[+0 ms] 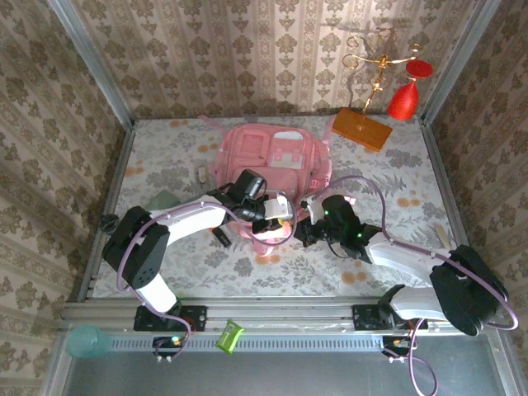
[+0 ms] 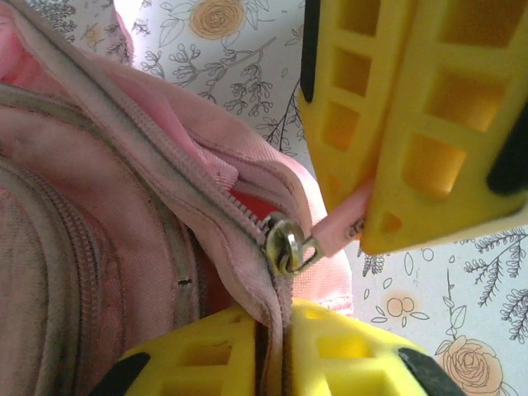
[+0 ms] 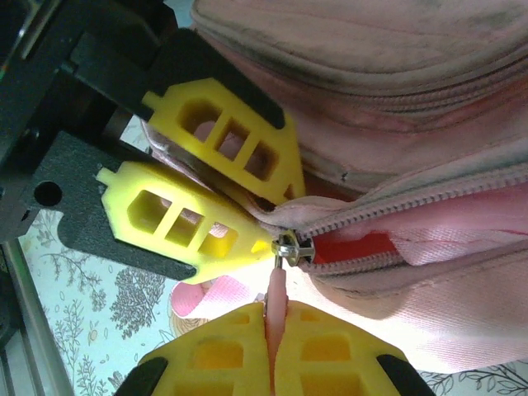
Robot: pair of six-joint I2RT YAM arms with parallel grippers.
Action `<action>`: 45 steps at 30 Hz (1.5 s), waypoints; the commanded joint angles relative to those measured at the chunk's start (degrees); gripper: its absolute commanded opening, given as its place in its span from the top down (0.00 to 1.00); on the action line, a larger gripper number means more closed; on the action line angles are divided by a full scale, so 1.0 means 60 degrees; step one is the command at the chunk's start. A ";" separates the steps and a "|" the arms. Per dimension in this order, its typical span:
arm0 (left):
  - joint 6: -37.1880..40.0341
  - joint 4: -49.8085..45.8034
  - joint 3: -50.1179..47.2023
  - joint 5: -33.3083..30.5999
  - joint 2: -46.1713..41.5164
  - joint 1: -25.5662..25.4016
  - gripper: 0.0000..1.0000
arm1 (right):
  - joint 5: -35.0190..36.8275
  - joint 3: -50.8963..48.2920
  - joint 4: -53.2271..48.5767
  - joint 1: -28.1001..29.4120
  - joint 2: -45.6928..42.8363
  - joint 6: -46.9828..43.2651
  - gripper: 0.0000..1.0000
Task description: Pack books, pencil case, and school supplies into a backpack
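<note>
Where both arms meet (top view): the near edge of the backpack, which lies flat at mid-table.
Top view, left gripper: reaches in from the left to that near edge; its jaw state cannot be read from this height.
Top view, right gripper: reaches in from the right, just beside the left gripper at the same edge.
Top view, surroundings: floral table; orange stand base at the far edge, right of centre, close to the backpack.
Left wrist view, left gripper: yellow fingers nearly together, with the backpack's zip seam running down into the thin gap between them; closed on the fabric.
Left wrist view, zip slider: metal, just above those fingers.
Left wrist view, right gripper: enters from the upper right, clamped on the pink zip pull attached to the slider.
Right wrist view, right gripper: fingers pressed together, pinching the zip pull, which runs straight up to the zip slider.
Right wrist view, left gripper: tips converge on pink fabric just left of the slider.
Right wrist view, backpack: zip parted to the right of the slider, showing red inside.
</note>
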 commanded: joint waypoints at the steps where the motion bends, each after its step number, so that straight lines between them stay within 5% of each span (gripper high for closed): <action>1: -0.0068 0.0368 0.0225 0.0151 0.0126 0.0007 0.74 | -0.0351 0.0120 0.0491 0.0337 -0.0140 -0.0259 1.00; 7: 0.0169 -0.0665 0.0033 0.0105 -0.0523 0.0152 0.48 | -0.0096 0.0004 -0.0030 -0.0138 -0.0819 -0.0307 1.00; 14: -0.0169 -0.1204 0.0011 0.0567 -0.0801 0.0943 0.45 | -0.0276 -0.0013 -0.0254 -0.0281 -0.0978 -0.0395 1.00; 18: -0.0293 -0.1364 0.0259 0.0697 -0.0472 0.1004 0.57 | -0.0612 0.0137 -0.0207 -0.0278 -0.1046 -0.0353 1.00; 27: -0.0399 -0.1073 0.0480 0.0831 0.0100 0.0830 0.61 | -0.0934 0.0642 -0.0419 -0.0040 -0.1134 0.0150 1.00; 34: -0.0495 -0.1078 0.0747 0.0861 0.0278 0.0743 1.00 | -0.0479 0.0928 -0.0786 0.0226 -0.0641 0.0089 1.00; 39: -0.0716 -0.0901 0.0658 0.0413 0.0086 0.0770 1.00 | 0.0799 0.1432 -0.2664 0.0164 -0.1043 -0.0401 1.00; 45: -0.0300 -0.0932 0.0246 0.0041 -0.0567 0.0923 1.00 | 0.4006 0.2307 -0.5719 -0.0305 -0.1514 -0.0194 1.00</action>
